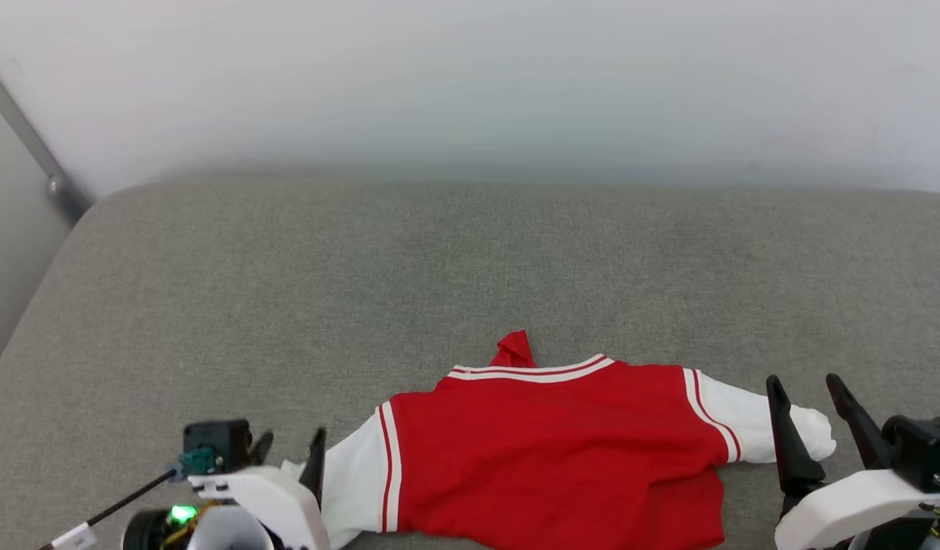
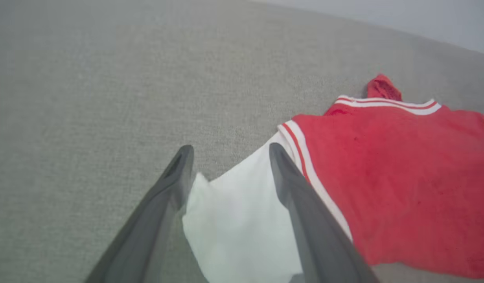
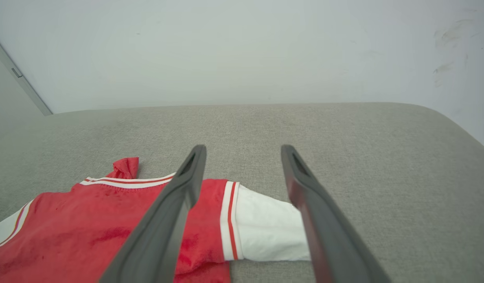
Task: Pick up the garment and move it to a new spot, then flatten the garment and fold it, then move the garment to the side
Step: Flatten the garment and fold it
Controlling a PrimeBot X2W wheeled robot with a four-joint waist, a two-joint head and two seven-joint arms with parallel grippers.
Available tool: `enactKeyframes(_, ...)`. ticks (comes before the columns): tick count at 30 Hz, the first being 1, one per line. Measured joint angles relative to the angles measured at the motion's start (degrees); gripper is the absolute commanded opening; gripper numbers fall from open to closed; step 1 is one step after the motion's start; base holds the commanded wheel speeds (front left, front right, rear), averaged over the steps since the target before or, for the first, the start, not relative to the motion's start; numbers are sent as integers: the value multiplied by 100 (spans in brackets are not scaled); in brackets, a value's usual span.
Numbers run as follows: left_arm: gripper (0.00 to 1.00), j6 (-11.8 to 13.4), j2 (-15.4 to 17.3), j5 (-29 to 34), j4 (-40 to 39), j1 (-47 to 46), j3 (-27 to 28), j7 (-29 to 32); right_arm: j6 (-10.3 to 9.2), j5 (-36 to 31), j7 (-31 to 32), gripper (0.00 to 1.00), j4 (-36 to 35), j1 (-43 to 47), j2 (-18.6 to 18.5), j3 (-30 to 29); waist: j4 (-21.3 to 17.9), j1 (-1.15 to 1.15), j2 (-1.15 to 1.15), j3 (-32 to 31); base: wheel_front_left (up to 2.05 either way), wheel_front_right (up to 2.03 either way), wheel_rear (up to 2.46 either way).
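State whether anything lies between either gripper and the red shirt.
Nothing visible does. The left gripper is open with one white sleeve of the shirt between its fingers. The right gripper is open above the other sleeve. The shirt lies flat on a grey cushion.

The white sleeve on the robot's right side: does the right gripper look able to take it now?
Not yet. The right gripper stands open, but the white sleeve lies flat on the grey cushion, its end well below the two fingers. Nothing lies over it or in the way.
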Motion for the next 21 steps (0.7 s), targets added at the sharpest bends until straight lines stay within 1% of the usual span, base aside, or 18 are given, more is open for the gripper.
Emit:
enactKeyframes(4, 100, -73, 43, 263, -79, -259, 77, -673, 0, 1, 62, 100, -26, 71, 1, 7, -23, 0, 0, -121, 0, 0, 0)
enactKeyframes(6, 100, -156, 44, 377, -136, -342, 96, -1039, 0, 13, 81, 100, -36, 81, 2, 13, -55, 0, 0, -153, 0, 0, 0)
enactKeyframes(8, 100, -201, 2, 409, -186, -397, 121, -1340, 0, 65, 134, 100, -31, 83, 2, -27, -82, 0, 0, -181, 0, 0, 0)
enactKeyframes(11, 100, -208, -29, 503, -229, -398, 134, -1708, 0, 215, 374, 100, 57, 109, 3, -160, -100, 0, 0, -203, 0, 0, 0)
enactKeyframes(14, 100, -205, -88, 576, -323, -402, 124, -1944, 0, 338, 788, 100, 168, 131, -26, -367, -60, 0, 0, -183, 0, 0, 0)
enactKeyframes(18, 100, -138, -115, 708, -515, -411, 108, -2101, 0, 576, 1729, 100, 530, 10, -198, -894, 9, 0, 0, -73, 0, 0, 0)
enactKeyframes(21, 100, -111, -167, 759, -689, -491, 76, -2138, 0, 776, 2515, 100, 798, -315, -447, -1102, 76, 0, 0, 90, 0, 0, 0)
